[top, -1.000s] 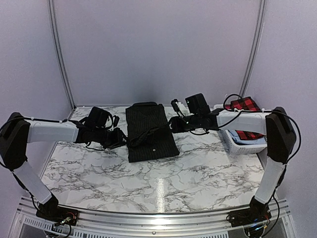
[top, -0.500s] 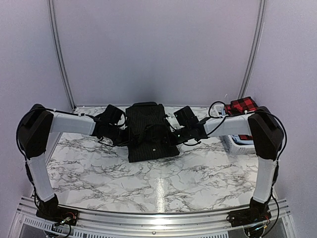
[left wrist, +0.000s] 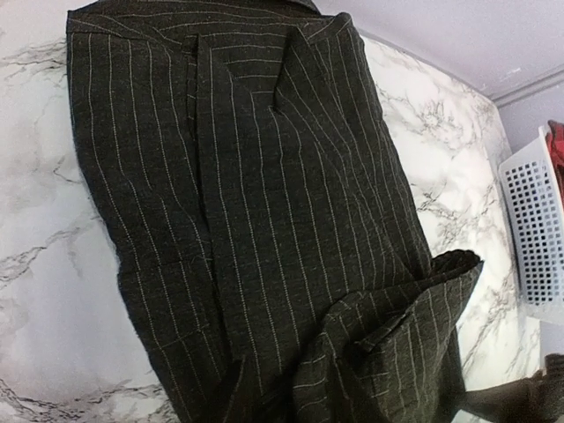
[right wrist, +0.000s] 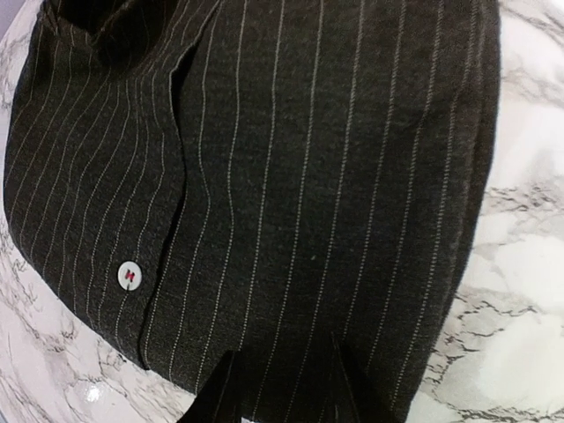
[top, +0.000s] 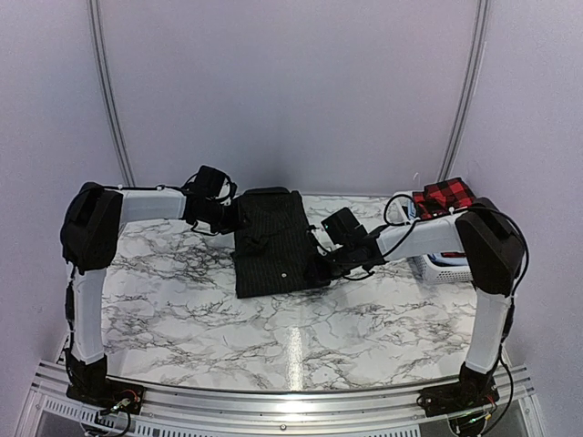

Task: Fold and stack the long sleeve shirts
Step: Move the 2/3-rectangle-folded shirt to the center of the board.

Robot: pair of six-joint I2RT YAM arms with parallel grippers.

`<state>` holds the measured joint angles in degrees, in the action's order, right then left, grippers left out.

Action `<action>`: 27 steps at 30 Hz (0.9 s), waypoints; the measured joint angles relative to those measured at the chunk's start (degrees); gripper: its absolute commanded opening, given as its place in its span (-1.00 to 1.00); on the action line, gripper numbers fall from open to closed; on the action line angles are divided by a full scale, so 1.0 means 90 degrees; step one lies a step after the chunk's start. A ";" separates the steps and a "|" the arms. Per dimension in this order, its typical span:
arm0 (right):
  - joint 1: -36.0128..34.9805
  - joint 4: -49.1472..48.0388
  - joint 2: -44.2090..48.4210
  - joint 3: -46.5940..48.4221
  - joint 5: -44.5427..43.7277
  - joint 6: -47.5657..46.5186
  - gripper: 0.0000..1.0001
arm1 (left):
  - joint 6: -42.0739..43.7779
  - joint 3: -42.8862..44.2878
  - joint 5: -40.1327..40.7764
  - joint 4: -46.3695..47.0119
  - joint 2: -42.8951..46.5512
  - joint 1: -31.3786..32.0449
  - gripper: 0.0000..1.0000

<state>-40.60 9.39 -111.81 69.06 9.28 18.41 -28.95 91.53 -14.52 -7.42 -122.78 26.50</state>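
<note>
The black pinstriped shirt (top: 273, 241) lies partly folded at the back middle of the marble table (top: 182, 300). My left gripper (top: 231, 215) is at its far left corner. In the left wrist view the shirt (left wrist: 264, 176) fills the frame, and a bunched fold (left wrist: 388, 344) rises to where my jaws are, with the fingers showing partly open at the bottom edge. My right gripper (top: 321, 259) is at the shirt's near right edge, and its open fingers (right wrist: 282, 392) rest on the cloth (right wrist: 335, 159) with nothing between them. The red-and-black checked shirt (top: 444, 194) lies in the basket.
A white lattice basket (top: 435, 268) stands at the right edge of the table and also shows in the left wrist view (left wrist: 538, 229). A white button (right wrist: 129, 274) marks the shirt's front placket. The back wall rises close behind the shirt.
My left gripper has moved from the shirt's left side up to its far left corner. My right gripper has moved down to the shirt's near right edge.
</note>
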 measured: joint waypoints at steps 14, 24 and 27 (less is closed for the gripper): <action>0.0517 0.0177 0.0124 0.0474 -0.0267 -0.0182 -0.19 | -0.0566 -0.2999 0.0000 0.0646 0.2458 -0.0117 0.06; 0.0350 0.0153 0.0172 -0.0304 -0.0384 -0.0216 -0.23 | -0.0644 -0.4772 -0.0376 0.1282 0.3291 0.0969 -0.01; 0.0328 0.0109 0.0206 -0.0466 -0.0389 -0.0216 -0.23 | -0.0639 -0.5022 -0.0323 0.1336 0.3291 0.1154 -0.01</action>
<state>-37.65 10.37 -109.95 64.86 5.78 16.47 -34.70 46.33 -17.43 4.60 -93.17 36.88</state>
